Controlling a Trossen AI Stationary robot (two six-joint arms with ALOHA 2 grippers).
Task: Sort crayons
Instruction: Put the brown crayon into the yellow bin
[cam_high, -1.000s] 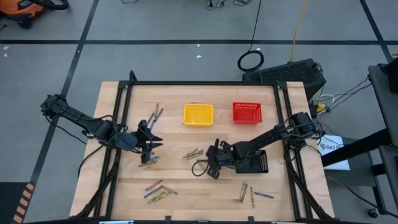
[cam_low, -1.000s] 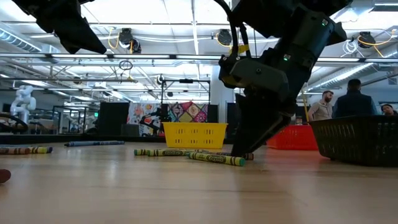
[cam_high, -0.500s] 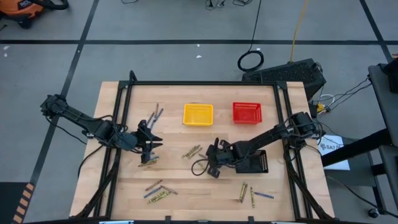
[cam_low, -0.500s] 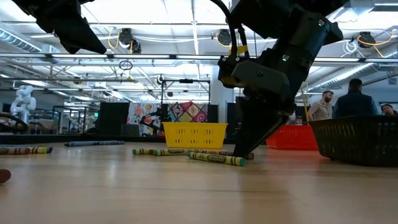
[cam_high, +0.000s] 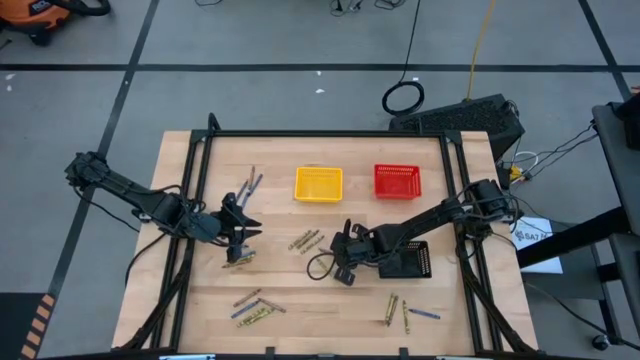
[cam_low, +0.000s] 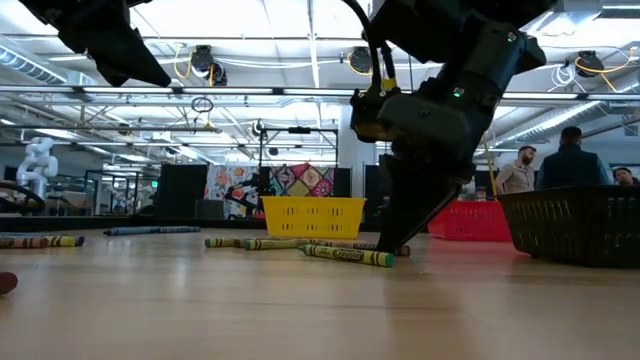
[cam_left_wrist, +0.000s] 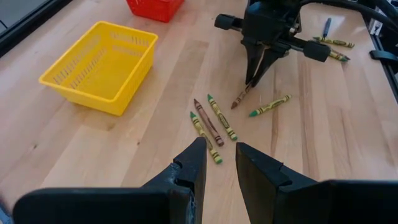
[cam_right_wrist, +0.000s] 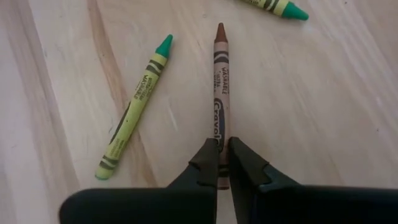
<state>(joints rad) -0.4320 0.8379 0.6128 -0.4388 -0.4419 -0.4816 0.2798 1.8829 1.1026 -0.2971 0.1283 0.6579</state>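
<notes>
Right wrist view: right hand (cam_right_wrist: 222, 163) closed on the lower end of a brown crayon (cam_right_wrist: 219, 87), which lies flat on the worktop (cam_right_wrist: 348, 112); tip pointing away from the fingers.
Beside the grip: one green-tipped yellow crayon (cam_right_wrist: 134, 127) lying near the brown one, apart from it; another green-tipped crayon (cam_right_wrist: 277, 6) farther off, at the frame edge.
Left wrist view: left hand (cam_left_wrist: 217, 163) with fingers parted a narrow gap, holding nothing, hovering above the worktop; three crayons (cam_left_wrist: 211, 121) just beyond it, two green-tipped and one brown.
Mid distance, same view: right hand (cam_left_wrist: 255, 78) pointing down at the brown crayon (cam_left_wrist: 240, 97); a green-tipped crayon (cam_left_wrist: 270, 105) close by.
Far side: yellow basket (cam_left_wrist: 99, 65); red basket (cam_left_wrist: 155, 7) beyond it.
High view: left hand (cam_high: 238, 228) at the worktop's left part; right hand (cam_high: 340, 262) near the centre; black basket (cam_high: 408, 258) under the right arm; further crayon clusters (cam_high: 255, 305) along the near edge.
Step in hand: judged as the pick of one brown crayon, grip made, lift not yet begun.
Next move calls for: raising the crayon clear without nudging its neighbours, then carrying it to the matching basket; which basket takes brown cannot be told.
</notes>
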